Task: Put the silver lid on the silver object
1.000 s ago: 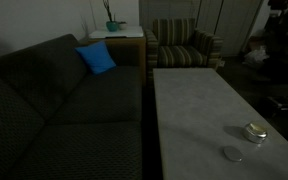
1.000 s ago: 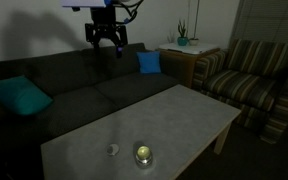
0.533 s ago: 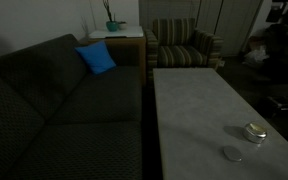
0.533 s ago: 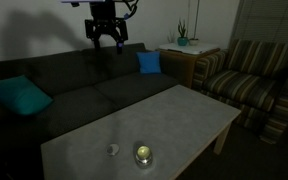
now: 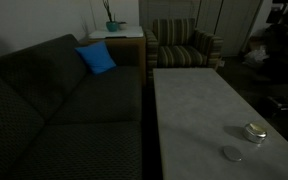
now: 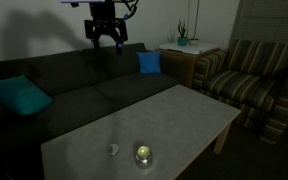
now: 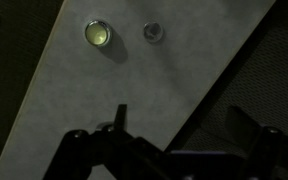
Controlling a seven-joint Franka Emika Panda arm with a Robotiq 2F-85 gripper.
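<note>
the silver lid point(image 7: 152, 32), upper middle of frame, looks thin, light, slippery: pinch across its rim. tool point(image 6: 107, 41) hangs released, empty.

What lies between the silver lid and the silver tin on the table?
Nothing: only bare tabletop separates the silver lid and the tin, clearest in the wrist view.

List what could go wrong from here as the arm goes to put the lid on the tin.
1. The end effector hangs open high up, far from the table; a long descent in this dim light could drift off target.
2. The lid lies thin and flat on the table, so a pinch may push it along rather than grip it.
3. The tin stands close beside the lid; wide-open jaws might knock it.
</note>
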